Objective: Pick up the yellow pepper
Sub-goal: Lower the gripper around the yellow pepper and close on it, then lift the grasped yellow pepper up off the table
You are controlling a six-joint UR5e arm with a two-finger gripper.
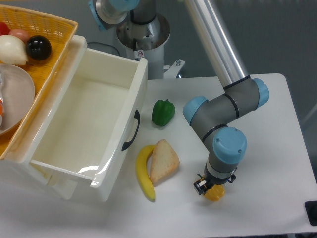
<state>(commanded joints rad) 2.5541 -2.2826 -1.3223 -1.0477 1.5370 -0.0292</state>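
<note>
The fingers (204, 187) are seen low over the worktop (267, 163), pressed down onto the yellow pepper (215, 193), which lies at the near right part of the surface and is largely covered by the wrist above it; only its near, orange-yellow side is shown. Whether the fingers are clenched on the pepper or merely set around it cannot be told, since the tips are hidden and dark. The grey arm with blue joint caps (229, 144) is bent over the spot from the far side. To the left of the pepper, a wedge of bread (163, 161) is laid against a banana (144, 173), the two touching. Farther off, a green pepper (163, 112) is placed alone, well apart from the yellow one. At the left, a white open drawer (94, 129) with a dark handle is seen, and beyond it a woven yellow basket (47, 29) holding round items.
</note>
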